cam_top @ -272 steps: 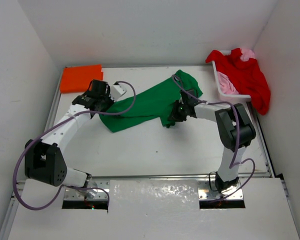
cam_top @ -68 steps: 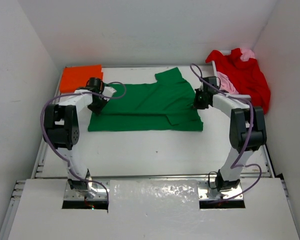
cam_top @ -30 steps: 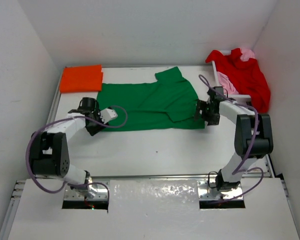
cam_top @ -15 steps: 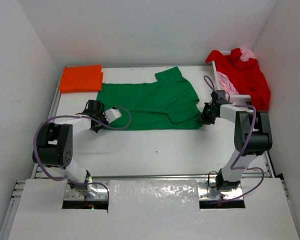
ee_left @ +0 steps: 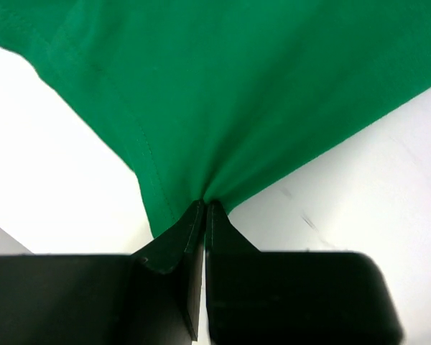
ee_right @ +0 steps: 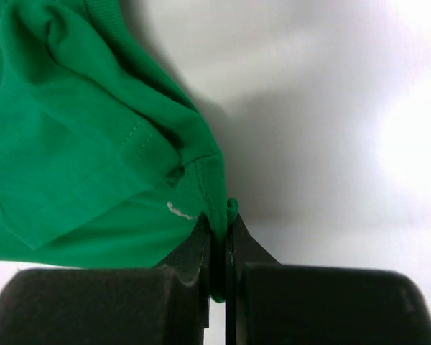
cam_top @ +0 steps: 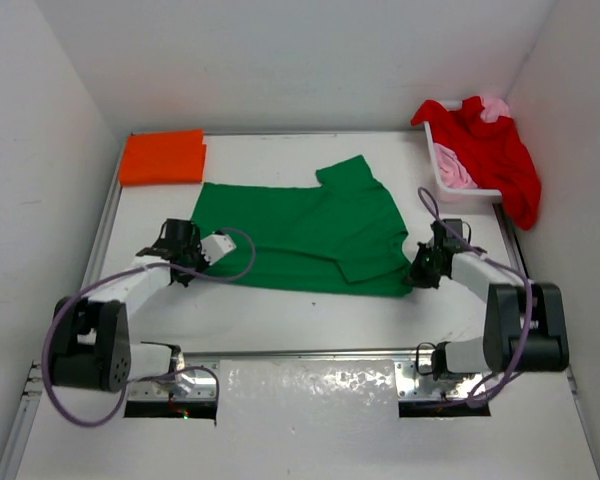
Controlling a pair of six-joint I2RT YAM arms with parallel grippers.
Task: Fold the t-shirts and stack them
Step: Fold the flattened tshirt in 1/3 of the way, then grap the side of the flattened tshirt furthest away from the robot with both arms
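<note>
Lying flat in the middle of the white table, the green t-shirt is a soft, matte knit cloth spread out wide, with one short sleeve pointing to the far side and a second flap folded over its near right part. Its hem carries a straight line of stitching, and a small loose white thread shows near the right corner. The orange t-shirt is a neat folded rectangle at the far left corner, almost touching the green one. The red t-shirt hangs crumpled over the white basket at the far right, and the light pink t-shirt shows inside that basket. Compared with half a second earlier, the green t-shirt has slid toward the near edge, so more bare table shows behind it, and both arms have drawn back with it. The left gripper is clenched on the near left corner of the green t-shirt, its black jaws pressed together, and the cloth gathers into small pleats where it enters them. The right gripper is clenched on the near right corner and pinches the doubled hem. Both arms lie low, their forearms reaching out from the bases and turning in toward the cloth, with the wrists close above the table.
</note>
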